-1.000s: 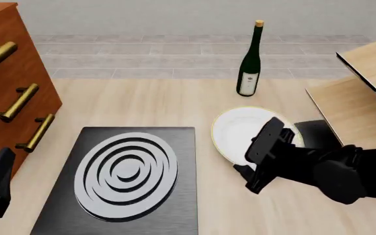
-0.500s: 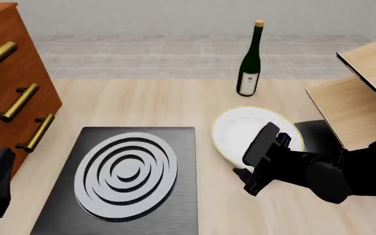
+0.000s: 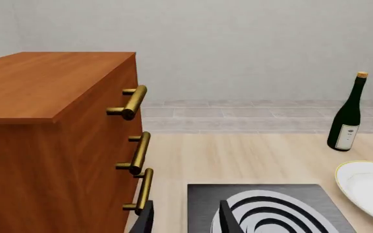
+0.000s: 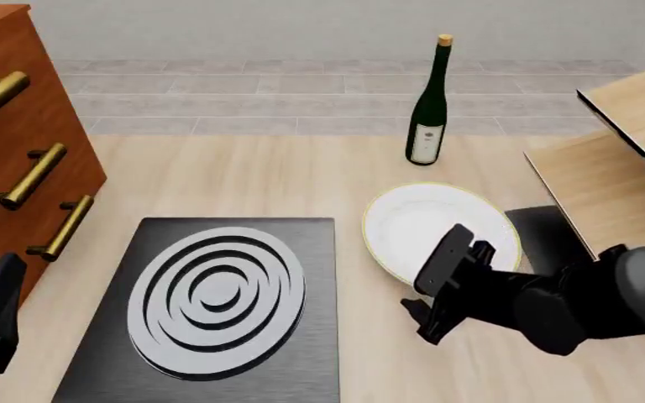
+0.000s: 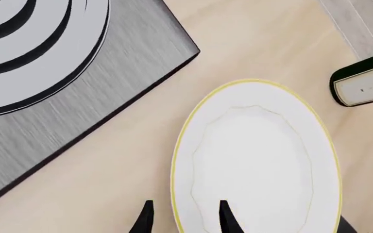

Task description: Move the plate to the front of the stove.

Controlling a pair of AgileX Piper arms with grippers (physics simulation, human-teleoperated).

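Plate [image 4: 418, 222] flat, right of the stove [image 4: 216, 311].
We see our right gripper [image 5: 183, 218] narrowly parted, straddling its near rim.

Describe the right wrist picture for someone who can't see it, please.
A white plate with a thin gold rim lies on a pale wooden table, with the right claw open and its two dark tips straddling the plate's near edge. A black stove with silver rings sits beside it, and a dark bottle is beyond.
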